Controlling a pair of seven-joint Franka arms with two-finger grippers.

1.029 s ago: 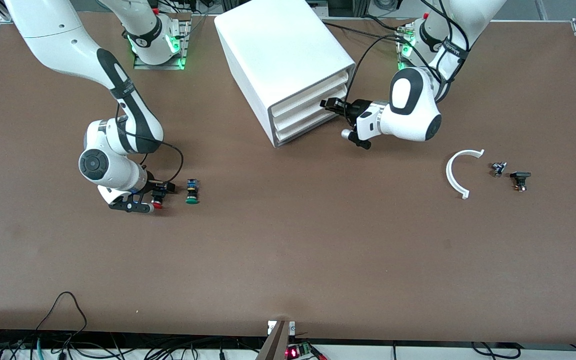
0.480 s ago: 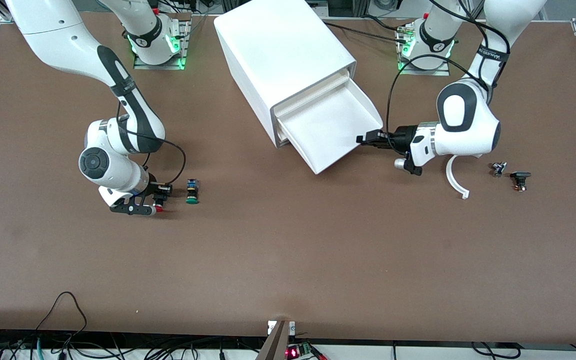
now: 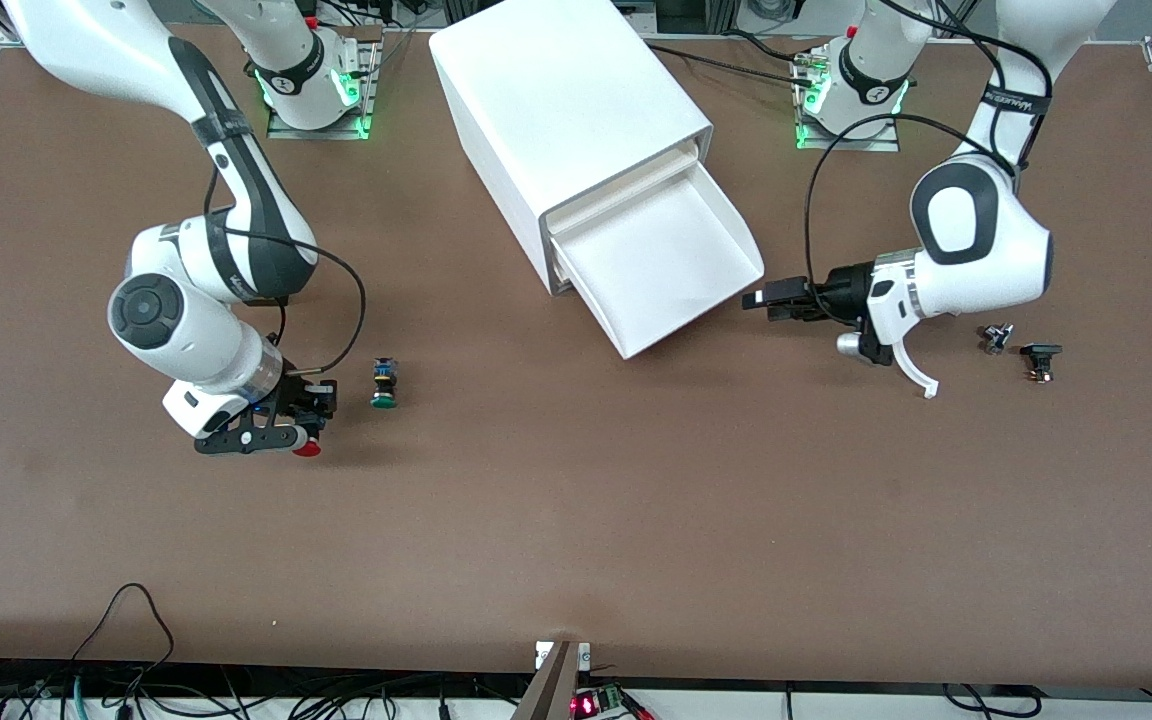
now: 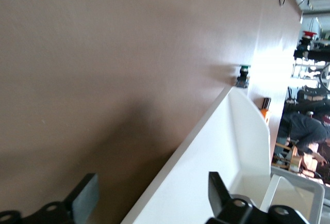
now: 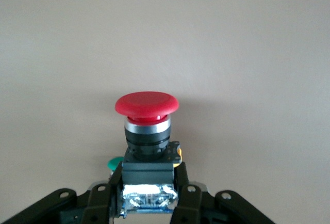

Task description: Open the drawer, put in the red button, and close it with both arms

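Front view: the drawer point(image 3: 671, 262) stands pulled well out of the white cabinet point(image 3: 561, 110), its open tray facing up. The left tool point(image 3: 758, 299) sits just off the drawer's front corner, toward the left arm's end of the desk point(image 3: 576, 520), its fingers apart and touching nothing. The right tool point(image 3: 311, 425) is clamped on the red button point(image 3: 307, 449), with the red cap poking out past its fingertips. The green button point(image 3: 384, 385) lies on the desk just beside the right tool, on the side toward the cabinet. A white curved piece point(image 3: 916, 370) and two small dark parts point(image 3: 1021, 348) lie under and past the left arm's wrist.

Left wrist view: the left tool's fingers point(image 4: 85, 203) stand wide apart, with the drawer's white front wall point(image 4: 206, 167) running between and ahead of them, not gripped.

Right wrist view: the red button point(image 5: 147, 126) sits between the right tool's fingers point(image 5: 111, 190), clamped by its black body, cap pointing away from the tool. The brown desk fills the background, and a sliver of green shows past the button.

By my reading, opening is done and picking is in hand. The next move calls for carrying the button over the open tray and dropping it inside, clear of the drawer's walls, while the left arm stays out of the way; closing with both arms is left.
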